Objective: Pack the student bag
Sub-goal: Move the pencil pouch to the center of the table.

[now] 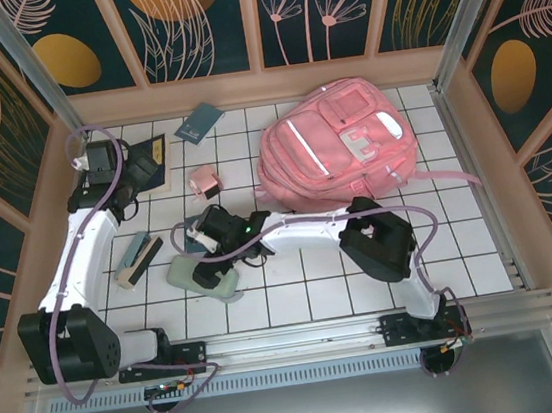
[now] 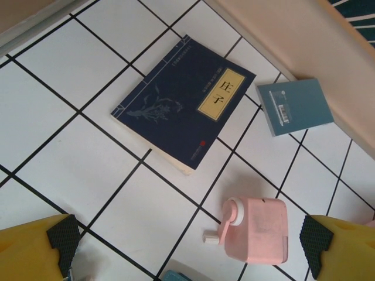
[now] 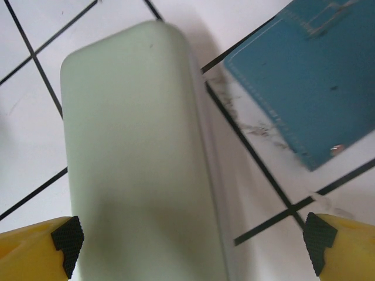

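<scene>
Above pale-green case (image 3: 135,146), R gripper (image 3: 192,244) hangs wide open

The top camera overlooks the whole table (image 1: 297,295); wrist cameras face down close over navy book (image 2: 176,117) and green case (image 3: 135,158).

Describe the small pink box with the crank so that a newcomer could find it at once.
Start at the student bag, the big pink backpack at the far right. Left of it, standing apart, is the small pink box, with the dark blue book further left. The book is flat and blue, while the box is blocky and has a pale crank on one side.
</scene>
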Controlling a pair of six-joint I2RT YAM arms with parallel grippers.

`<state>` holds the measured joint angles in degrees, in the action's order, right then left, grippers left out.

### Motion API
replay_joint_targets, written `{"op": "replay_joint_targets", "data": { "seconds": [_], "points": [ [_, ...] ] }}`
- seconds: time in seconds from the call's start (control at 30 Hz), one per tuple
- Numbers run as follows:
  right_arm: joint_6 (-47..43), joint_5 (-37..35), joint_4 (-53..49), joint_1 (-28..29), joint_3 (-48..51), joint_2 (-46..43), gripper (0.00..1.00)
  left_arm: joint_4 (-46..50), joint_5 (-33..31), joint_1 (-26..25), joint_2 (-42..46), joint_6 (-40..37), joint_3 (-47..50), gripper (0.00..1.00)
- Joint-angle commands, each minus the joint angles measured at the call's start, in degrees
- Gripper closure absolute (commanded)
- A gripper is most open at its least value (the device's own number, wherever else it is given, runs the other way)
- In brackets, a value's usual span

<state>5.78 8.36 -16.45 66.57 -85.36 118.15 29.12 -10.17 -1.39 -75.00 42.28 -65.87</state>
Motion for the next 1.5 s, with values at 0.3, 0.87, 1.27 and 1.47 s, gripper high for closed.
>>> {"op": "replay_joint_targets", "data": {
  "seconds": [0.3,0.87,1.27,1.47],
  "points": [
    [-1.4,-8.3,-1.7,2.6,1.6,5.5,0.01,2.4,0.5,0.5,4.4,1.2,3.0,0.01],
    [8.1,-9.5,4.2,-6.4,16.4,-8.2,0.38,-3.4,8.1,0.5,3.7,3.2,7.5,0.02],
    [18.9,-3.3,9.3,-15.0,27.3,-14.7,0.35,-12.2,19.6,-0.3,5.2,8.8,16.9,0.07],
    [20.5,-1.6,8.4,-15.6,23.8,-14.5,0.18,-13.2,19.2,-5.4,4.8,11.0,19.9,0.09]
  ]
}}
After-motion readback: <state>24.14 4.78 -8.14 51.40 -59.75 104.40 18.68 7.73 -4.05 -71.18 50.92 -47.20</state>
